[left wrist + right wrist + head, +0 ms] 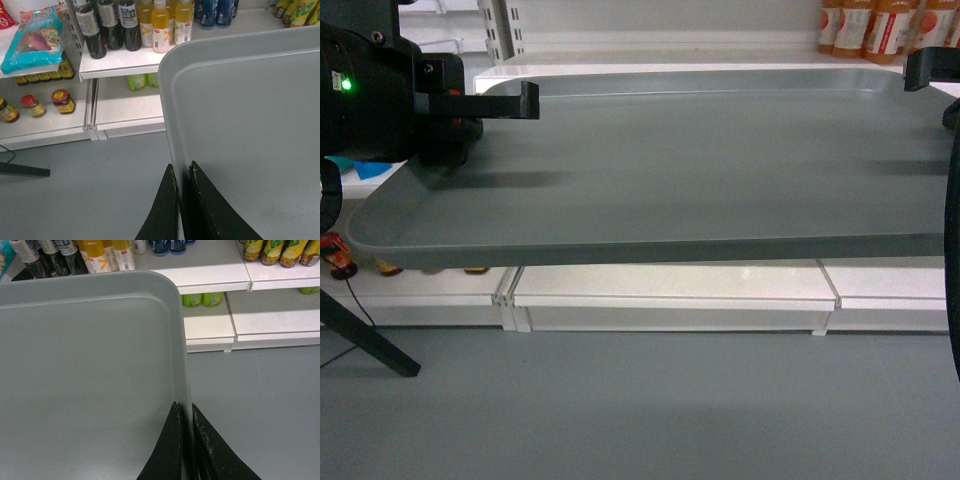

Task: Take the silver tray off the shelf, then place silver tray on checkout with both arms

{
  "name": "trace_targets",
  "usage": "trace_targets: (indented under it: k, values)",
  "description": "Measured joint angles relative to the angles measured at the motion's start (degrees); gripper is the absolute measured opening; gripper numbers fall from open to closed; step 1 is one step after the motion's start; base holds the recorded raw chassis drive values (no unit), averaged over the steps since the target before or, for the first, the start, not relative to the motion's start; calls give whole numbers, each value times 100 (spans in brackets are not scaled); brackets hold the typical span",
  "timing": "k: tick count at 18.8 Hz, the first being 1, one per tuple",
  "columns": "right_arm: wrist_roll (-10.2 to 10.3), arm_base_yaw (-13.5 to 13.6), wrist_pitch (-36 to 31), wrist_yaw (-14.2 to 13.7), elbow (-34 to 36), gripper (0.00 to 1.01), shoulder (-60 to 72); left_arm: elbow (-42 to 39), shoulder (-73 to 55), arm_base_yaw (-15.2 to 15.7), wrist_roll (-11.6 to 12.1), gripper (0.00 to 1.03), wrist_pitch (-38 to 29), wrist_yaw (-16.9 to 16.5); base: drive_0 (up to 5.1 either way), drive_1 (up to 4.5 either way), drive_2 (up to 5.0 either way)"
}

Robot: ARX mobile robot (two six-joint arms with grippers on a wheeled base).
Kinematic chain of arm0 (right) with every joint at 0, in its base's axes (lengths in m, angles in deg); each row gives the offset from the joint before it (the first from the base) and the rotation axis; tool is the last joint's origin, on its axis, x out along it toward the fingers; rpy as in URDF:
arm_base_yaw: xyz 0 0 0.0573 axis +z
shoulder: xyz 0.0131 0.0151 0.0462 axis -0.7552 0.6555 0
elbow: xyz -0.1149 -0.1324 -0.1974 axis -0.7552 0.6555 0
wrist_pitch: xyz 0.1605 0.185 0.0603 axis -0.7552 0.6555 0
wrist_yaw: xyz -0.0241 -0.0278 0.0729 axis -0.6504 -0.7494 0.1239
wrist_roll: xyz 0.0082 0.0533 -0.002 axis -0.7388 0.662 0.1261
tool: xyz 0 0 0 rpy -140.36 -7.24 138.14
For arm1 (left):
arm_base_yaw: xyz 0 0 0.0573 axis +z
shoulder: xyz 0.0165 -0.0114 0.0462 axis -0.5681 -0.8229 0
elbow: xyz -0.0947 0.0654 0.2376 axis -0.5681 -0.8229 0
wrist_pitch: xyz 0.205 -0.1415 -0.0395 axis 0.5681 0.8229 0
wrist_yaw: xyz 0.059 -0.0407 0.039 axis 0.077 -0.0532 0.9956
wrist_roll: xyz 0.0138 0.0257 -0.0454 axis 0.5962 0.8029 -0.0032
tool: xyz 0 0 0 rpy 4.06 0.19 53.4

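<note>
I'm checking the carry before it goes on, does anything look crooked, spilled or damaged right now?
Nothing stands out. The silver tray is in the air, roughly level in the head view, with the left claw pinching its left rim and the right claw pinching its right rim. It carries nothing, and the bottles on the shelf stand upright.

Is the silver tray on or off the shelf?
Off: the silver tray hangs in mid-air, left tool and right tool clamping its side rims, grey floor below.

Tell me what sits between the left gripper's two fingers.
The left rim of the silver tray: in the left wrist view the left gripper is pinched on that edge.
</note>
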Motion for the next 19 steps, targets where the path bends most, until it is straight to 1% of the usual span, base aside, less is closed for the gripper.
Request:
trace_targets:
  k: [19]
  values:
    - [0, 2, -33, 0, -2, 3, -9, 0, -2, -2, 2, 3, -26, 2, 0, -418, 418]
